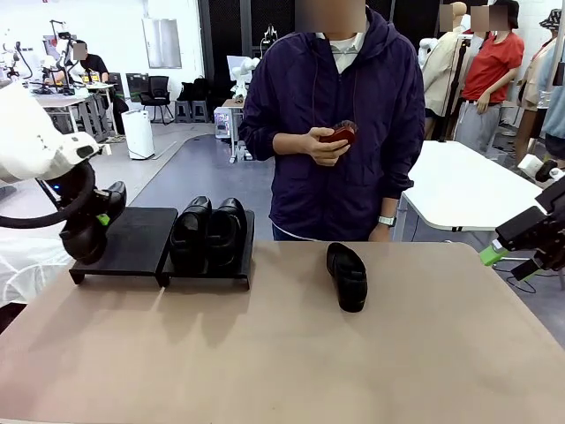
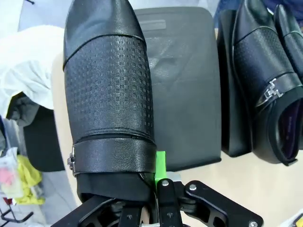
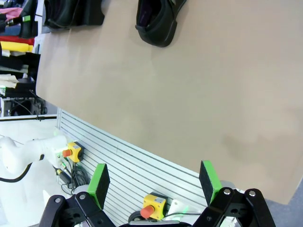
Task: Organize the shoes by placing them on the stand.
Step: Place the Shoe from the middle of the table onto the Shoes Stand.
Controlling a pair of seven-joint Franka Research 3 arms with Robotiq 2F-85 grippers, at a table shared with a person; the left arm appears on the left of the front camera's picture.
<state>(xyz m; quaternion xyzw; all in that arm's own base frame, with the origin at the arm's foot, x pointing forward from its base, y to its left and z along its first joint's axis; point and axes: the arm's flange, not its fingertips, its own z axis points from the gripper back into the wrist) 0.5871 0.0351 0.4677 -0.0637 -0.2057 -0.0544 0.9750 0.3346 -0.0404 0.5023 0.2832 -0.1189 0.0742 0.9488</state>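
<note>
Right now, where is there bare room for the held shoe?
The left panel is bare, between the left claw with its shoe and the two shoes crowding the right panel. The table is free left of the lone shoe.

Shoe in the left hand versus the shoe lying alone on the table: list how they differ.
The held shoe is in the air, clamped at its opening by the left hand; the lone shoe rests on the table, untouched. The held shoe is at the stand's left panel; the lone shoe lies right of the stand. Both are glossy black loafers.
</note>
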